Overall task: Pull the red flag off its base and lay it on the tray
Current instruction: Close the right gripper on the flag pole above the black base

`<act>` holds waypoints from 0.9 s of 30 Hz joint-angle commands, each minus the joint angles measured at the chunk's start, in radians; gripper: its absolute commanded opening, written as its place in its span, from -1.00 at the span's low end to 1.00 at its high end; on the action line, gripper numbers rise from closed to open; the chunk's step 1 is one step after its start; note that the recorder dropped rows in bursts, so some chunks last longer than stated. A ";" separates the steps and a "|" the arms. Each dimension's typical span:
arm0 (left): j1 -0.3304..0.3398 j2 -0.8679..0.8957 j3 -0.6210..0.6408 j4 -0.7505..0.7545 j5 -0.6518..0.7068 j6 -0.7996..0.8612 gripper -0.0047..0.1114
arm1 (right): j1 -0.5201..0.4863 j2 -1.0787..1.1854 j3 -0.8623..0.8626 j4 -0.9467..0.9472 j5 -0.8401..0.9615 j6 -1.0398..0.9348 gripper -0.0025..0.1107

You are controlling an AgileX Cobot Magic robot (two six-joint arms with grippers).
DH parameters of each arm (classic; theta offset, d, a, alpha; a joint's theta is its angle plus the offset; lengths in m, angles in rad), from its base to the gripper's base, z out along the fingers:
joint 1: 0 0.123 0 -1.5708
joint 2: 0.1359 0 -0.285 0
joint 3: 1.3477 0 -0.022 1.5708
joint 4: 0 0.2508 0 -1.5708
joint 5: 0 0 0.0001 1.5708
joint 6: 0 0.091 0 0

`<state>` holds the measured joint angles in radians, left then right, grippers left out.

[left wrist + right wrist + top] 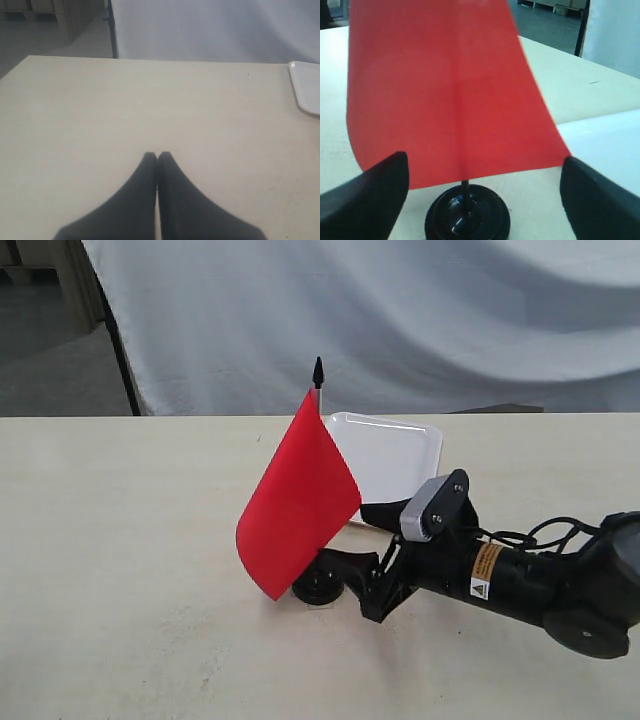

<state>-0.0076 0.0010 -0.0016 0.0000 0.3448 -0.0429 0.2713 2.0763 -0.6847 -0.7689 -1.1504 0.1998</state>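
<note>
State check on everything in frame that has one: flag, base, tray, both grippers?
red flag: upright, stick in base.
base: sitting flat, ungripped.
tray: visible part bare.
left gripper: shut, holding nothing.
right gripper: open, straddling flag.

Small bright-red rectangular cloth flag point(300, 495) on a thin black stick, upright, pointed black tip at 12 o'clock, cloth draped down toward 7 o'clock from the tip and hiding most of the stick. Foot of the stick seated in the centre hole of the small round glossy black plastic base point(318, 590), lying flat. Shallow white rectangular plastic tray point(395, 455) with rounded corners and raised rim, at 1 o'clock from the base, near but apart, one edge hidden behind the cloth.
</note>
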 commanded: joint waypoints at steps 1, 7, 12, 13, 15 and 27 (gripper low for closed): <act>-0.010 -0.001 0.002 0.000 -0.003 0.001 -0.92 | 0.001 0.026 -0.053 -0.027 -0.019 0.082 0.41; -0.010 -0.001 0.002 0.000 -0.003 0.001 -0.92 | 0.015 0.091 -0.146 -0.100 -0.021 0.197 0.60; -0.010 -0.001 0.002 0.000 -0.003 0.001 -0.92 | 0.061 0.130 -0.184 -0.091 -0.015 0.181 0.60; -0.010 -0.001 0.002 0.000 -0.003 0.001 -0.92 | 0.069 0.132 -0.191 -0.089 -0.010 0.181 0.60; -0.010 -0.001 0.002 0.000 -0.003 0.001 -0.92 | 0.084 0.141 -0.201 -0.084 -0.010 0.177 0.60; -0.010 -0.001 0.002 0.000 -0.003 0.001 -0.92 | 0.089 0.141 -0.204 -0.088 -0.010 0.087 -0.96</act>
<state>-0.0076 0.0010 -0.0016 0.0000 0.3448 -0.0429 0.3600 2.2174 -0.8855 -0.8295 -1.1486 0.3137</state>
